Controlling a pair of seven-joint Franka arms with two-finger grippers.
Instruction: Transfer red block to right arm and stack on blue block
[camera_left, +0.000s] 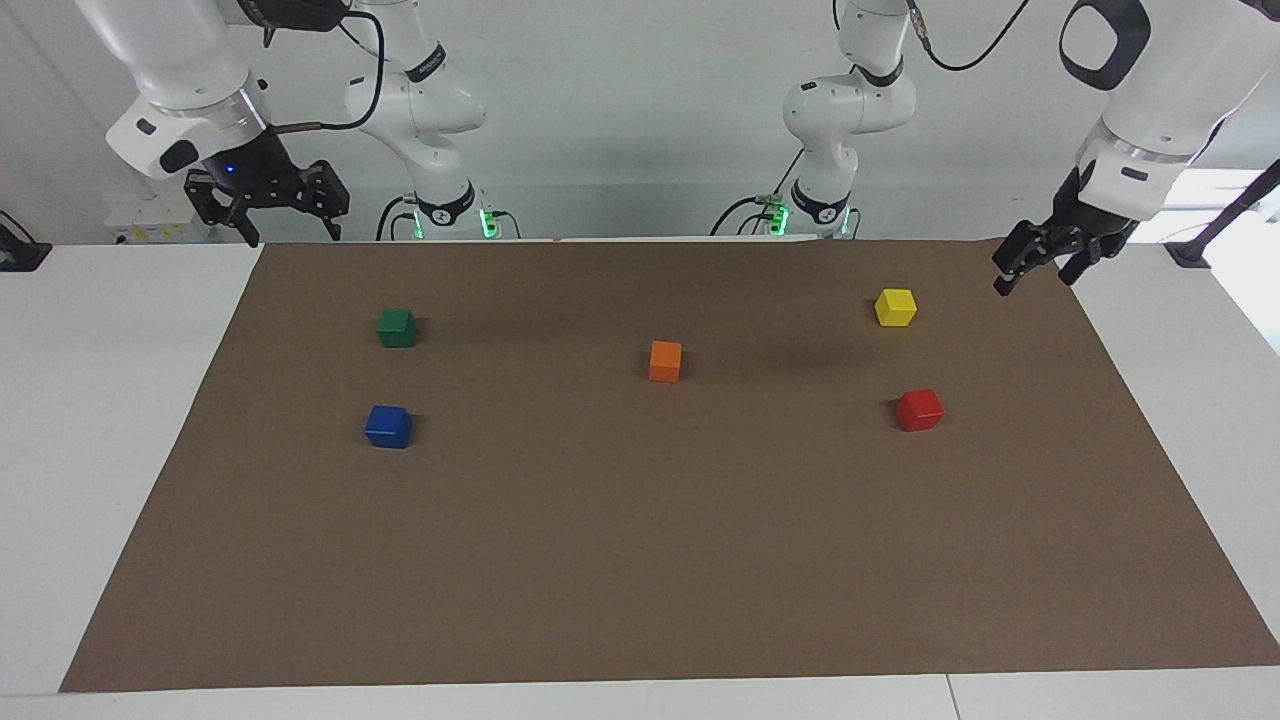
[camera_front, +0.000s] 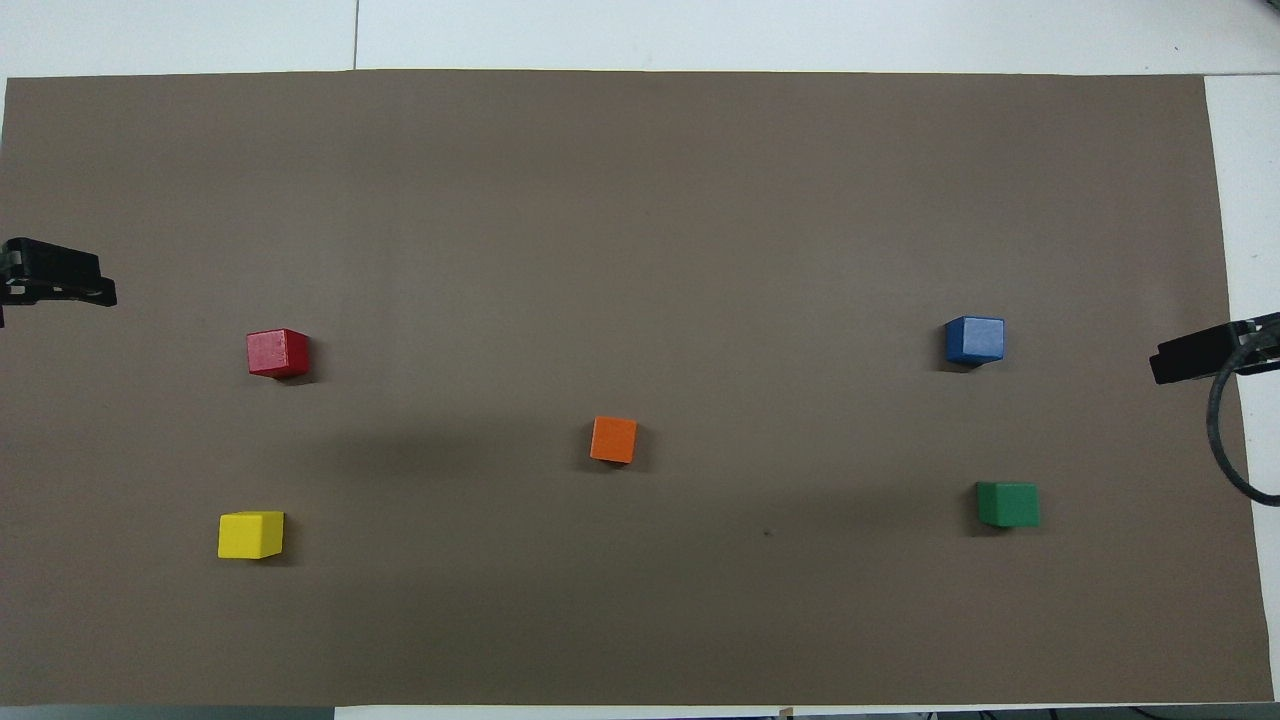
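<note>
The red block (camera_left: 919, 409) sits on the brown mat toward the left arm's end; it also shows in the overhead view (camera_front: 277, 352). The blue block (camera_left: 388, 426) sits toward the right arm's end, and shows in the overhead view (camera_front: 974, 339). My left gripper (camera_left: 1033, 283) hangs open and empty in the air over the mat's corner at its own end, apart from the red block; the overhead view shows its tip (camera_front: 60, 280). My right gripper (camera_left: 290, 235), with a blue light at the wrist, is open and empty over the mat's edge at its own end (camera_front: 1195, 358).
An orange block (camera_left: 665, 360) lies mid-mat. A yellow block (camera_left: 895, 306) lies nearer to the robots than the red one. A green block (camera_left: 396, 327) lies nearer to the robots than the blue one. The mat (camera_left: 640, 560) lies on a white table.
</note>
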